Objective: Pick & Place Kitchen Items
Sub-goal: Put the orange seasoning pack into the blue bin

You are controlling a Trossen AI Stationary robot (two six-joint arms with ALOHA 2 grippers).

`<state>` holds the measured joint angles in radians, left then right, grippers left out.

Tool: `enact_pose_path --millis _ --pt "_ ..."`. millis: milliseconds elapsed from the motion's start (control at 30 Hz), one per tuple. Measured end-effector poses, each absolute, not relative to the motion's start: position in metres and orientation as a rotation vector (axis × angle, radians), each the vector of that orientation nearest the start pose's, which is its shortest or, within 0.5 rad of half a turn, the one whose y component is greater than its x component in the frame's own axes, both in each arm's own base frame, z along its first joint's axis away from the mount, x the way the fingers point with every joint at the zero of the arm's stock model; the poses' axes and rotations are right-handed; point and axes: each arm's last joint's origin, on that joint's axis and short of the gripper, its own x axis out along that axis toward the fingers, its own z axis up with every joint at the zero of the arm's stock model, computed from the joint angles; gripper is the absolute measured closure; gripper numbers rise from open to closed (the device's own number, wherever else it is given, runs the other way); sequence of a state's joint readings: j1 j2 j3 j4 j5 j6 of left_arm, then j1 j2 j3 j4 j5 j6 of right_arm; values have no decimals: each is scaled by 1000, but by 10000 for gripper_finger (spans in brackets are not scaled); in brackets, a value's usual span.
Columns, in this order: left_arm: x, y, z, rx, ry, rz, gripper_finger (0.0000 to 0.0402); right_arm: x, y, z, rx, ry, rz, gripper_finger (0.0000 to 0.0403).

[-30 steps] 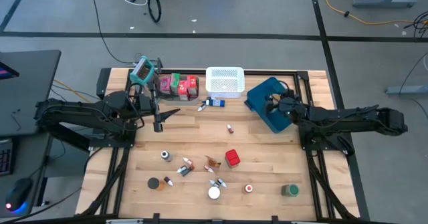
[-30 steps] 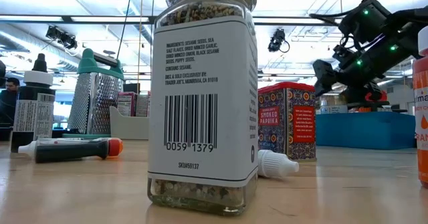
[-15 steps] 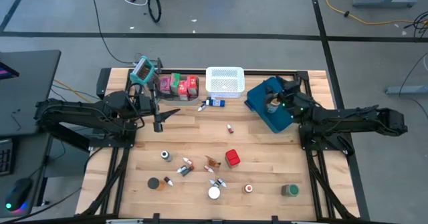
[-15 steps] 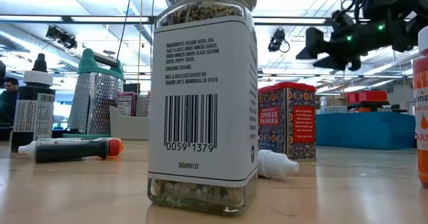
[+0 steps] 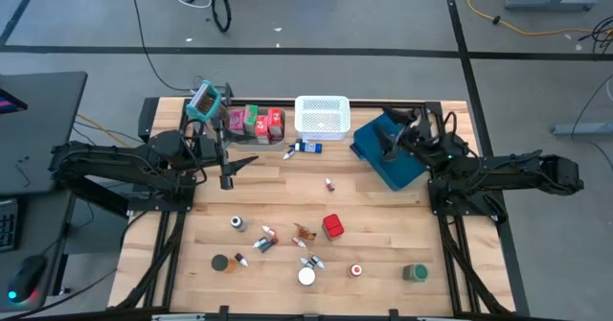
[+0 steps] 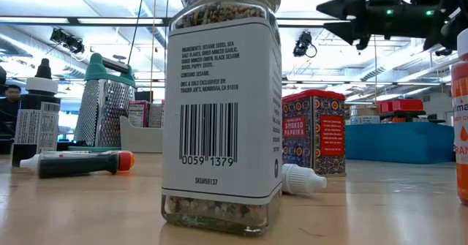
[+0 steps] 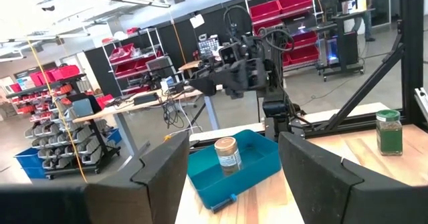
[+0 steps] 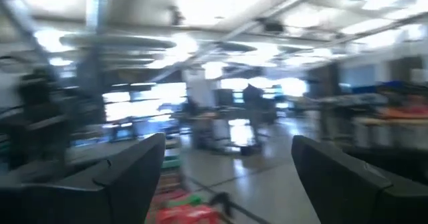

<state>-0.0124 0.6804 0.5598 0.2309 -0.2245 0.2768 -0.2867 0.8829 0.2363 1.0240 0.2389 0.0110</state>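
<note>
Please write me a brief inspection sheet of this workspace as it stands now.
Surface: wooden table in a black frame.
Job's things: red carton, green-lidded jar, small bottles and jars scattered at the front; cartons grouped at the back; a brown-lidded jar stands in the blue tray.
Clutter: white mesh basket; grater at the back left.
Grippers: left pincer open, empty, above the back left of the table; right pincer open, empty, raised above the blue tray.
Cables: loose cables on the floor behind the table.
Surroundings: workshop with shelving and red bins.
</note>
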Motion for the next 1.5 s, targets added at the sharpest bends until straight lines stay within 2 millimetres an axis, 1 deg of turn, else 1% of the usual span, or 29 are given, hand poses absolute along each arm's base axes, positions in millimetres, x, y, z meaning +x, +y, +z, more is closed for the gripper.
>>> enact_pose_path --millis 200,400,500,633,767,900,1067,1267,1367,1500 --pt "161 4 310 259 -80 225 162 168 -52 237 9 -317 -341 69" --pt "161 4 310 254 -80 225 162 170 -49 234 2 -275 -244 69" --pt "161 4 310 259 -80 225 162 171 -46 234 10 -273 -178 69" --pt "161 4 310 286 -77 226 162 172 -38 237 19 -309 -119 69" --pt "161 4 310 306 -75 228 162 172 -28 244 25 -383 -96 69" --pt "161 4 310 306 -75 227 162 172 -17 246 36 -405 -59 69" --pt "161 4 310 305 -75 227 162 173 -9 246 21 -404 -85 69" --pt "161 4 310 305 -75 227 162 175 -4 243 27 -388 -70 69" --pt "161 4 310 304 -75 227 162 179 -2 240 34 -359 -86 69" --pt "161 4 310 304 -75 227 162 195 5 243 26 -292 -29 69"
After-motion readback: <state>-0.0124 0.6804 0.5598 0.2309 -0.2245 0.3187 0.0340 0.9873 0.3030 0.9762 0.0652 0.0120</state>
